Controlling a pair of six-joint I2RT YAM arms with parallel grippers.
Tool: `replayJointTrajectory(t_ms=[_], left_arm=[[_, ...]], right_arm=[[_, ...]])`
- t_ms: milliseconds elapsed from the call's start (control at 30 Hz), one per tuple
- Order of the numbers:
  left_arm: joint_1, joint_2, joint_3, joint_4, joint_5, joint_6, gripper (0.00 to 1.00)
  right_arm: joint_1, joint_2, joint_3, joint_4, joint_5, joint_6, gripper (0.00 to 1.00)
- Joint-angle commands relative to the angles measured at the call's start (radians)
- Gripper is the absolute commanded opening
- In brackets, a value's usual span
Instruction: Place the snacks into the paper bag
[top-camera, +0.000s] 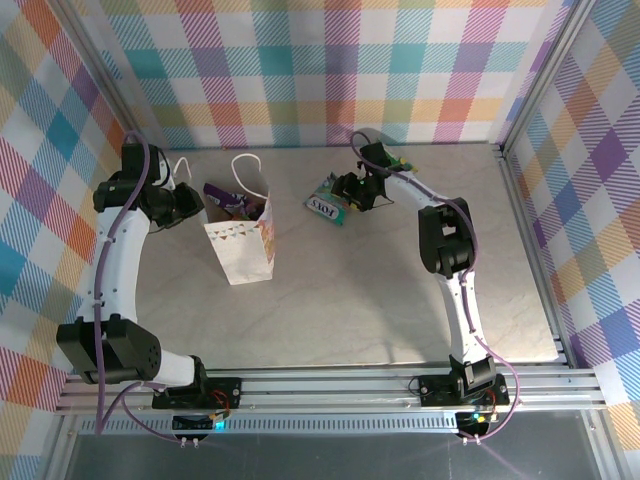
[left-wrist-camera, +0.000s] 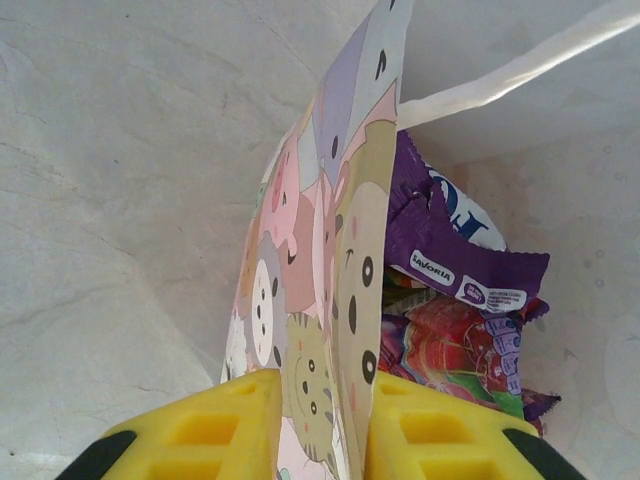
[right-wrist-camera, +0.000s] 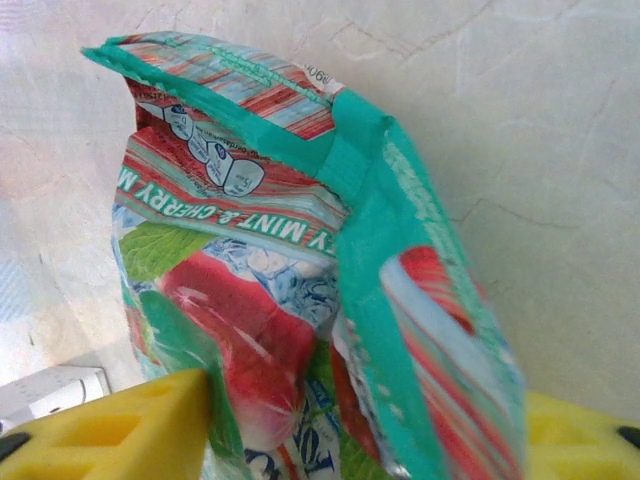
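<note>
Left gripper (left-wrist-camera: 325, 425) is part open around a wall of the pastel animal-print paper bag (left-wrist-camera: 300, 250); right gripper (right-wrist-camera: 345, 430) is straddling a crumpled teal-and-red foil snack packet (right-wrist-camera: 260, 290), grip unclear.

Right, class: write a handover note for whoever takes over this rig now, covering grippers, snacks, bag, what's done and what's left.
Left gripper: part open at the paper bag, around its wall.
Right gripper: straddles the teal packet, right of the bag; firm grip unclear.
Done: purple packet and pink-red packet are in the bag.
Left: get the teal packet into the bag.
</note>
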Motion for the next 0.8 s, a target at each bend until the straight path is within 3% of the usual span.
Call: replayJointTrajectory(t_ms=[0, 367, 767], left_arm=[[-0.005, 0.016, 0.017, 0.018, -0.01, 0.015, 0.25], [-0.004, 0.003, 0.011, 0.026, 0.004, 0.004, 0.25], [-0.004, -0.023, 0.027, 0.039, 0.036, -0.019, 0.28]], right_arm=[[0.007, 0.028, 0.027, -0.061, 0.014, -0.022, 0.53], [0.008, -0.014, 0.012, -0.123, 0.049, -0.059, 0.3], [0.014, -0.145, -0.125, -0.124, 0.104, -0.09, 0.2]])
